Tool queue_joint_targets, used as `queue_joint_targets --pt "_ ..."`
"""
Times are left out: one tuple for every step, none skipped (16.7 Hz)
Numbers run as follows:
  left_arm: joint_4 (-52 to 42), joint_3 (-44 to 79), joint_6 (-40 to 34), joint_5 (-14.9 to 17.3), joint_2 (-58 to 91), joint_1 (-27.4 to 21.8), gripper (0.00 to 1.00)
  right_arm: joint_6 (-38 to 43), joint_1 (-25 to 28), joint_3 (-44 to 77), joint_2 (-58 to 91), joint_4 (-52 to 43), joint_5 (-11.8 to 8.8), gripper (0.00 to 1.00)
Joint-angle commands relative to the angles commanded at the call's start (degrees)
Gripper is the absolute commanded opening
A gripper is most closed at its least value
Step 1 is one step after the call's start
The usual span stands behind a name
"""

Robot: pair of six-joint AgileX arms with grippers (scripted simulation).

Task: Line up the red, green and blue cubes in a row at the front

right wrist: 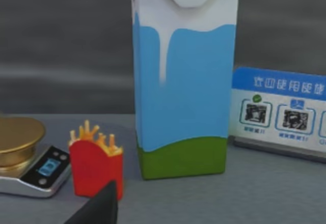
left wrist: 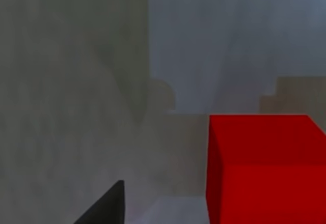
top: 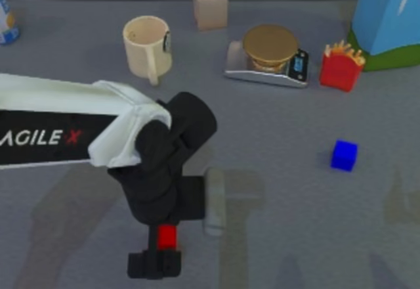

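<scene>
Grey table (top: 295,203): left claw (top: 155,263) around red cube (top: 167,236), sitting square

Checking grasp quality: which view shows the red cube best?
The left wrist view: the red cube fills its corner close up, beside one dark fingertip. The top view shows only a small red patch within the left gripper. The right wrist view shows none of it.

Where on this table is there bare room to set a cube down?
Bare: the front right, below the small deep blue cube, and the middle strip between it and the left tool with the bright red cube. Crowded: the back row, cream mug to red fries carton.
</scene>
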Motion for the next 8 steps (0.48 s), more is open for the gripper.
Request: queue_joint_targets --pt "0.00 0.00 0.00 0.00 0.00 0.00 1.00 0.00 0.00 0.00 0.00 0.00 0.00 1.00" --pt "-0.01 0.01 0.00 0.00 -0.05 0.08 1.00 0.00 0.00 0.00 0.00 0.00 0.00 1.00" --pt "-0.21 0.18 0.06 -0.01 -0.12 0.04 1.00 0.00 0.00 0.00 0.00 0.00 0.00 1.00" --pt "-1.00 0.84 0.16 -0.03 -0.44 0.04 1.00 0.00 0.00 0.00 0.00 0.00 0.00 1.00" --pt "-2.41 1.84 0.22 -0.06 -1.00 0.12 1.00 0.00 0.00 0.00 0.00 0.00 0.00 1.00" --pt "-4.42 3.02 0.21 -0.06 -1.79 0.31 1.00 0.00 0.00 0.00 0.00 0.00 0.00 1.00" --pt "-7.02 4.33 0.15 -0.05 -2.70 0.57 1.00 0.00 0.00 0.00 0.00 0.00 0.00 1.00" --pt "-9.91 5.65 0.16 -0.03 -3.65 0.77 1.00 0.00 0.00 0.00 0.00 0.00 0.00 1.00"
